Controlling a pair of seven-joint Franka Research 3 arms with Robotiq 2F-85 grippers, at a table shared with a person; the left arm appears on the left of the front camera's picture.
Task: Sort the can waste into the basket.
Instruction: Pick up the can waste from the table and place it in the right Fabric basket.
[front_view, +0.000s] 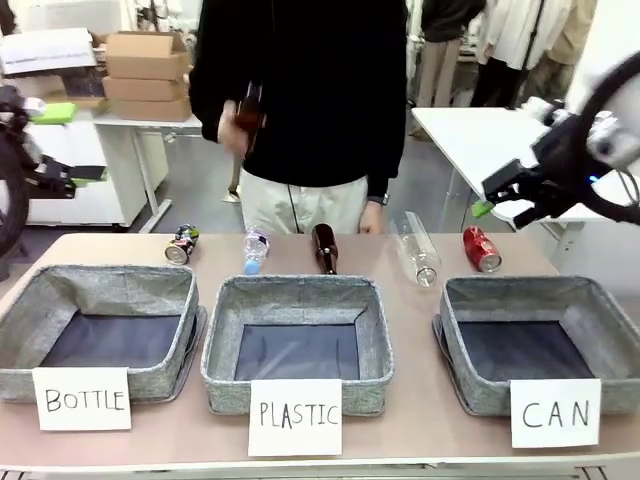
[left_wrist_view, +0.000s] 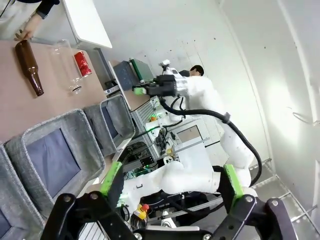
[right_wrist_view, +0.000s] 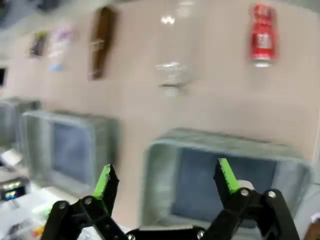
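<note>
The red can (front_view: 481, 248) lies on its side on the table just behind the grey "CAN" basket (front_view: 452, 300), which holds nothing. The dark printed can (front_view: 182, 244) lies far left, behind the "BOTTLE" bin. My right gripper (front_view: 495, 198) hangs open in the air above and slightly right of the red can. In its wrist view the open gripper (right_wrist_view: 165, 177) is over the CAN basket (right_wrist_view: 220, 139), with the red can (right_wrist_view: 262, 35) beyond. My left gripper (front_view: 62, 182) is raised off the table's left edge, and its wrist view shows it open (left_wrist_view: 171, 177) and empty.
A small plastic bottle (front_view: 255, 249), a brown bottle (front_view: 324, 248) and a clear bottle (front_view: 415, 248) lie between the cans. The "PLASTIC" bin (front_view: 296, 290) and "BOTTLE" bin (front_view: 100, 280) stand left of the CAN basket. A person behind the table holds another brown bottle (front_view: 248, 112).
</note>
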